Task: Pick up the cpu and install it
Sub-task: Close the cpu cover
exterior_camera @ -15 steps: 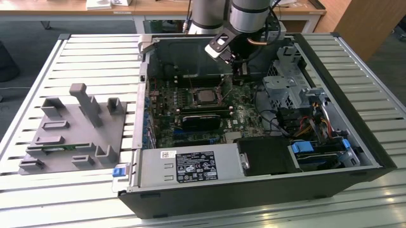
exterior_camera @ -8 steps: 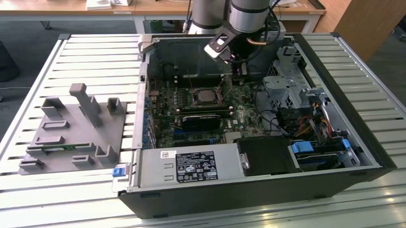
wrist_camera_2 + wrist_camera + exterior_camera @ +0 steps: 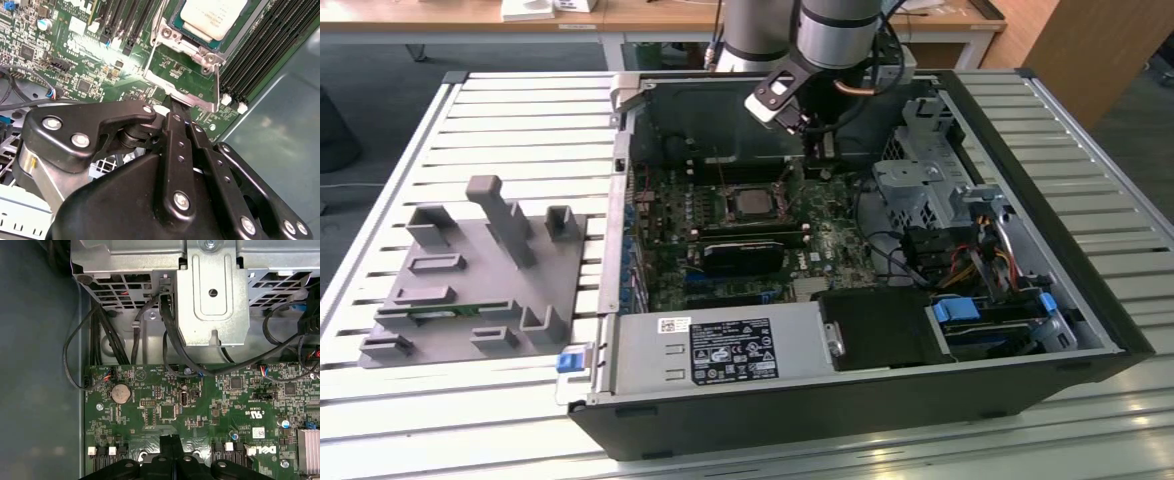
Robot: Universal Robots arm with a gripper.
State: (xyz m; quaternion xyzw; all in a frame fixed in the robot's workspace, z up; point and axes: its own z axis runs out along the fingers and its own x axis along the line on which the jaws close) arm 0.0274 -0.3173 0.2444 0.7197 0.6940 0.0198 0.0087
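we see the gripper [image 3: 174,106] clenched on nothing — the cpu [image 3: 212,14] sits socketed. the case [image 3: 1087,300] lies on a slatted table [image 3: 520,110], desks [image 3: 667,15] far behind.

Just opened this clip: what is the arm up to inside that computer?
A single robot arm is reaching into an open computer case that lies on a slatted table. The cpu sits in the motherboard socket, silver top up. The gripper hangs just beside the socket's metal frame, fingers closed together and holding nothing. A grey fixture tray stands on the exterior view's left of the case.
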